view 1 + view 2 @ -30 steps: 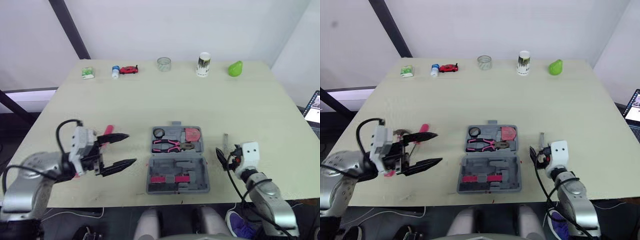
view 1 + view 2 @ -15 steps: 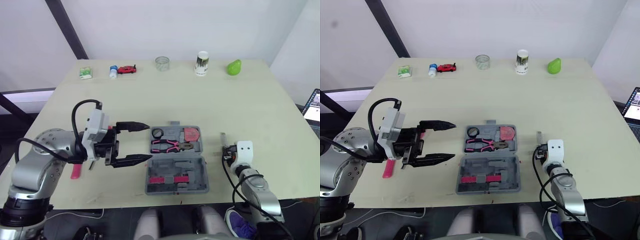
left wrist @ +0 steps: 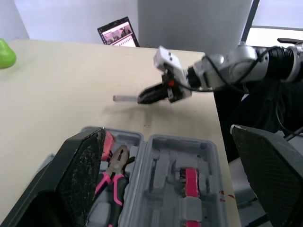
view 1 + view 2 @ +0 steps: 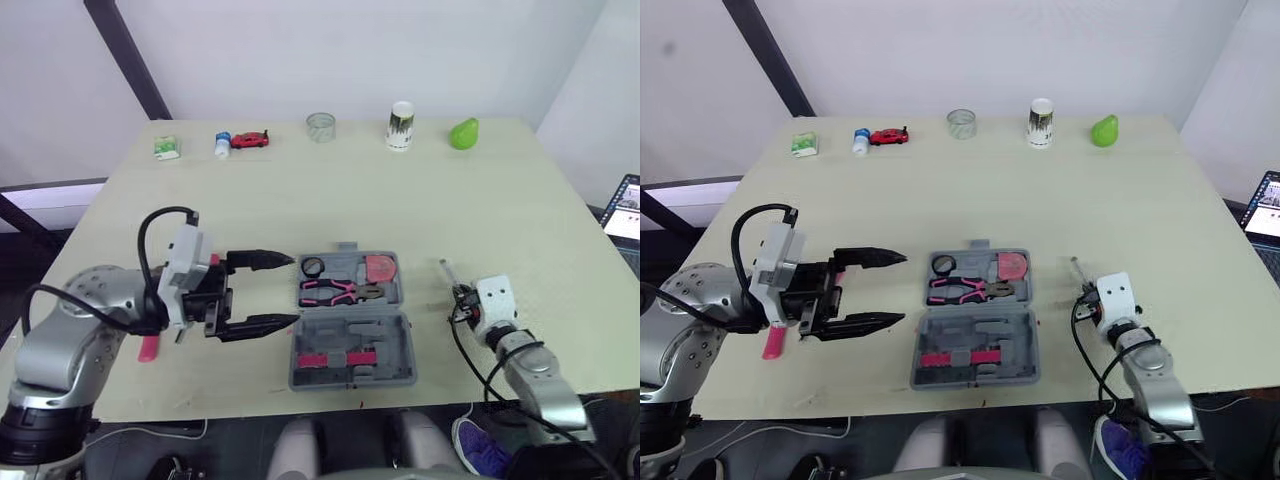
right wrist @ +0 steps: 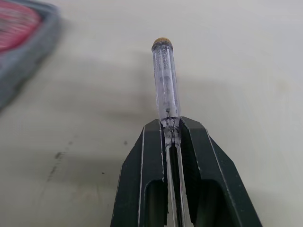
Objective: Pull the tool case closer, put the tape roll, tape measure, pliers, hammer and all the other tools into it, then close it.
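The grey tool case (image 4: 352,350) lies open at the table's middle front. Its far half holds the pink-handled pliers (image 4: 340,292), the tape roll (image 4: 314,267) and the red tape measure (image 4: 381,268). My left gripper (image 4: 294,290) hangs open just left of the case, fingers pointing at it, nothing between them. My right gripper (image 5: 171,124) is shut on a clear-handled screwdriver (image 5: 165,85), right of the case; the handle sticks out past the fingertips, close over the table. A pink tool handle (image 4: 148,347) lies on the table, partly hidden behind my left arm.
Along the far edge stand a green box (image 4: 165,148), a small bottle with a red toy car (image 4: 250,139), a glass jar (image 4: 321,126), a white can (image 4: 400,126) and a green fruit-like object (image 4: 463,133). A laptop (image 4: 625,205) sits beyond the right edge.
My right gripper has shut on the screwdriver. My left arm has swung in from the left toward the case, still open.
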